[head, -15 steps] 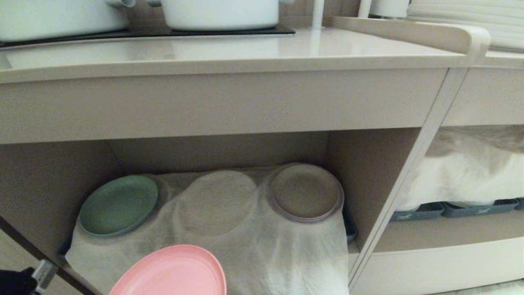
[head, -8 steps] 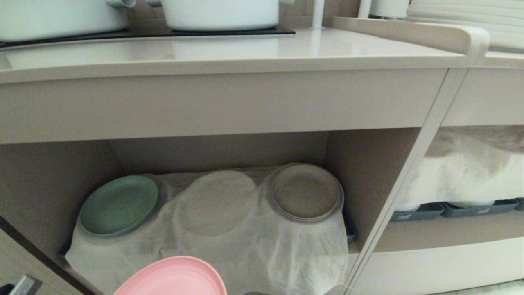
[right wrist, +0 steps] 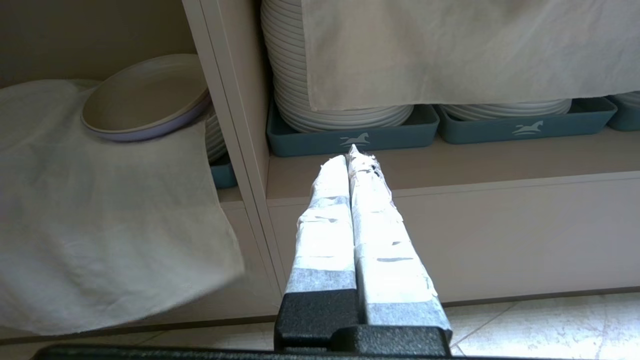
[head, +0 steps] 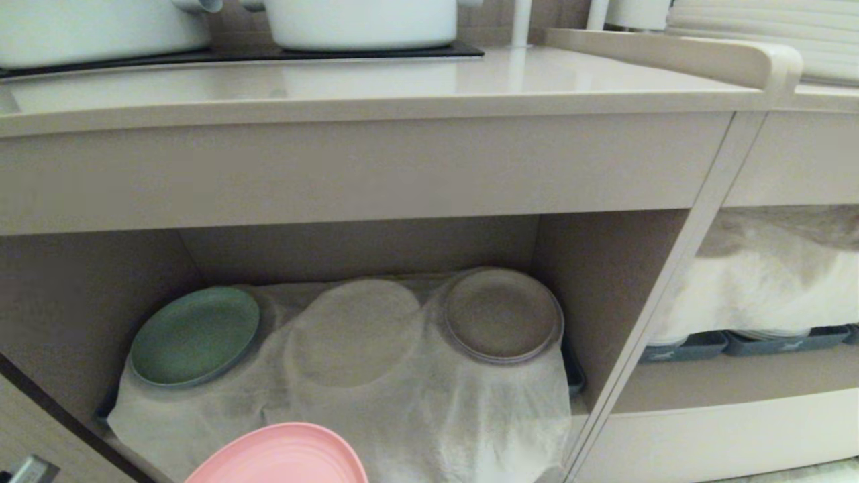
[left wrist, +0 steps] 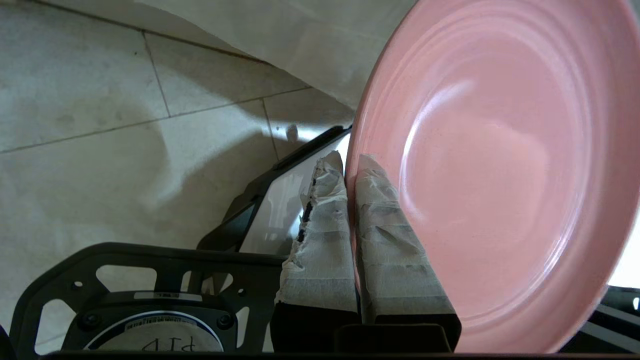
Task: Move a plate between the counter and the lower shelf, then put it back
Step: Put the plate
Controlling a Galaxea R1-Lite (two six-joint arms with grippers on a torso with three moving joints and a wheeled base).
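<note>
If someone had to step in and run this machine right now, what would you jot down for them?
Left hand: shut on the rim of the pink plate, holding it low in front of the lower shelf, clear of the cloth.
Right hand: shut, empty, parked facing the neighbouring compartment.
Green plate and brown-grey plate lie on the shelf cloth.
Counter: a stack of white plates at its right end.
Done: plate is gripped.
Left: finish this carry, set it down, then return it to where it started.
</note>
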